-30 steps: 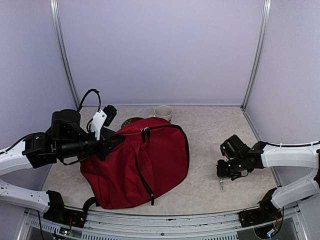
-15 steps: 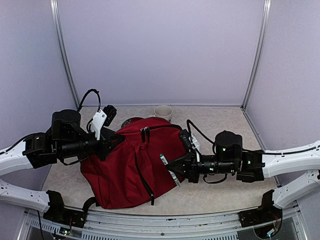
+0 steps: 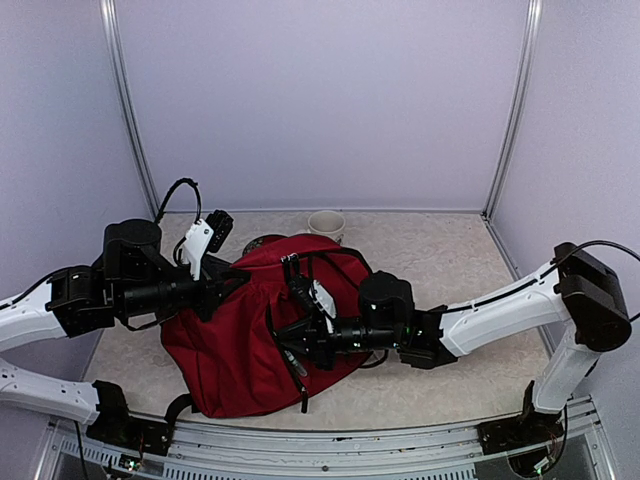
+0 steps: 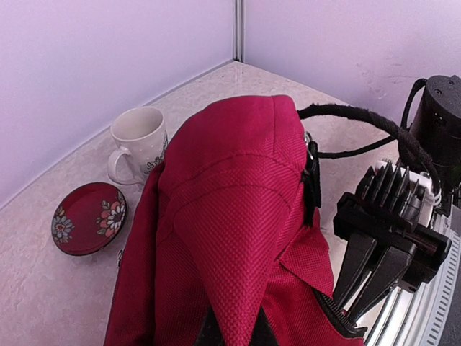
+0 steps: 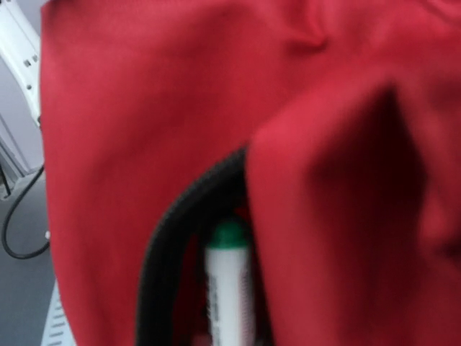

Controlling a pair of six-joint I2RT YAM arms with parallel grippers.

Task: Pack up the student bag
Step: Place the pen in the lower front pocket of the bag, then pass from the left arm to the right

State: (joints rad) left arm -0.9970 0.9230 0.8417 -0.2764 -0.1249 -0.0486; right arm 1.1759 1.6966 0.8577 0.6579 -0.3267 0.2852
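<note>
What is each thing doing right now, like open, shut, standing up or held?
student bag: lying on the table, zip open, fabric pinched up on one side.
left claw: shut on the student bag.
right claw: shut on the marker.
marker: held, green end at the zip opening.
mug: upright.
saucer: flat, right way up, nothing on it.

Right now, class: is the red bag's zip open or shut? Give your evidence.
Open: in the right wrist view the black zipper edge of the student bag gapes, a green-capped white pen in the gap.
</note>
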